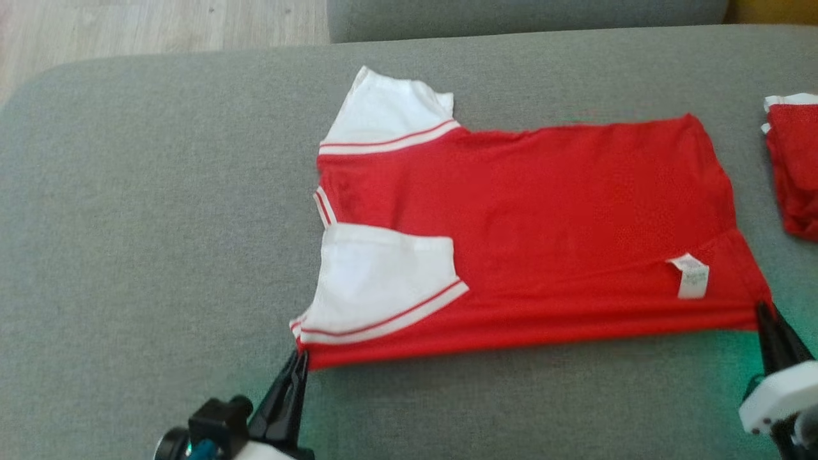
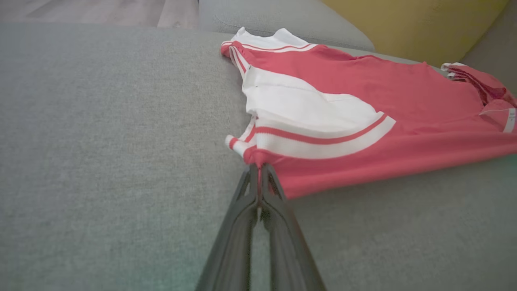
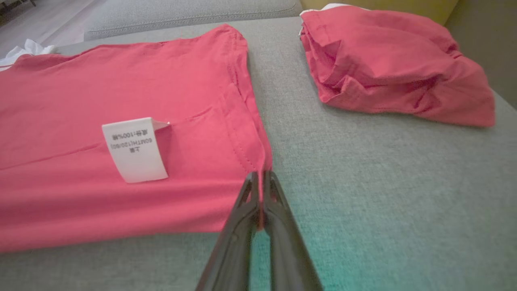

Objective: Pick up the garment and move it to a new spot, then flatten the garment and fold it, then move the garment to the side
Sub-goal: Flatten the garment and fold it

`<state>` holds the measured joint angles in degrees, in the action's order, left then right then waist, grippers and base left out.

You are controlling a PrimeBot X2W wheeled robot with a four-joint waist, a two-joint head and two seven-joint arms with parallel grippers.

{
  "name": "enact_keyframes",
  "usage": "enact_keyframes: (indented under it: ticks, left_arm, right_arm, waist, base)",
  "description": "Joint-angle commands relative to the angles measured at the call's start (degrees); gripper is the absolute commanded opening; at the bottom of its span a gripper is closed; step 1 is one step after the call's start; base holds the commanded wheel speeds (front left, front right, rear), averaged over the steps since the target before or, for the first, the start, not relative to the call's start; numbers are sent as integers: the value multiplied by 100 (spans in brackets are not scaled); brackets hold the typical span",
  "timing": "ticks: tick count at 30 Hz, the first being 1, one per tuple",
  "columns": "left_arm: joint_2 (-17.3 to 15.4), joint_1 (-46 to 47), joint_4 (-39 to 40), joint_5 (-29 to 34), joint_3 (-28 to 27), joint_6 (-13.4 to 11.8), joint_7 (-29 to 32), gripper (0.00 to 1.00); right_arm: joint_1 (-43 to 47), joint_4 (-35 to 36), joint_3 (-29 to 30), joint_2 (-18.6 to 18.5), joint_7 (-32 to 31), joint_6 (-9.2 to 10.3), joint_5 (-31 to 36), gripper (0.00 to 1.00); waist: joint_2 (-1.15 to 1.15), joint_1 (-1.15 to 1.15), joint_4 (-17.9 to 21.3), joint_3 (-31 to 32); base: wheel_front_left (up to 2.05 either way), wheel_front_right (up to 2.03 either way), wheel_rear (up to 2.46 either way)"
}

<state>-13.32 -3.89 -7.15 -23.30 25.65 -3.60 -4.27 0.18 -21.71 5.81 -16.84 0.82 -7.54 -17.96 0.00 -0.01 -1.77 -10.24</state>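
Saw only part of the bundle [image 1: 795, 172], cut off by the head view's right edge. Could not read the label [image 1: 689, 276] there, its print too small. Saw the right gripper [image 1: 764, 313] cut off by the right and bottom edges, the left gripper [image 1: 300, 359] by the bottom. Saw the shirt [image 1: 543, 236] corners pinched between the closed fingers.

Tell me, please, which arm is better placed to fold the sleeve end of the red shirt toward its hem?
Left, probably: the left end effector is shut on the near corner of the red shirt, beside the white sleeve; the right end effector grips the hem corner at the opposite end.
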Motion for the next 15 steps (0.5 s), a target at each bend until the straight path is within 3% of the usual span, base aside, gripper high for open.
enact_keyframes:
  ticks: [1,4,5,6,7,8,9,10,12,15]
  left_arm:
    - [-125,-16,235,-62,-200,-75,24,0]
    - [-151,-114,305,-92,-206,-107,66,0]
    - [-160,-142,314,-107,-208,-113,83,0]
    - [-170,-153,310,-114,-200,-110,100,0]
    - [-168,-149,306,-119,-197,-114,103,0]
    - [-151,-141,296,-141,-192,-111,113,9]
    - [-138,-126,274,-157,-174,-100,140,26]
    - [-134,-104,243,-162,-144,-82,183,39]
    - [-139,-57,171,-155,-99,-69,263,100]
    - [-163,19,125,-97,-86,-109,280,100]
  right_arm:
    - [119,290,27,-127,-46,5,48,0]
    - [246,443,71,-84,-127,5,68,0]
    - [292,500,88,-66,-157,5,76,5]
    - [331,543,91,-46,-193,5,81,19]
    - [362,571,87,-25,-232,5,69,44]
    - [382,593,88,-9,-262,5,57,91]
    - [399,610,95,0,-286,5,54,100]
    - [409,625,103,9,-304,5,58,100]
    - [410,666,133,39,-315,5,71,100]
    - [399,753,150,72,-310,5,94,100]
  waist:
    - [0,1,15,27]
    - [0,1,24,45]
    - [0,1,24,53]
    - [0,1,23,65]
    - [0,1,20,71]
    - [0,1,16,76]
    - [0,1,10,79]
    - [0,1,3,82]
    - [0,1,0,87]
    - [0,1,20,111]
  base:
    - [0,0,0]
    - [0,0,0]
    - [0,0,0]
    - [0,0,0]
    - [0,0,0]
    - [0,0,0]
    - [0,0,0]
    - [0,0,0]
    - [0,0,0]
    - [0,0,0]
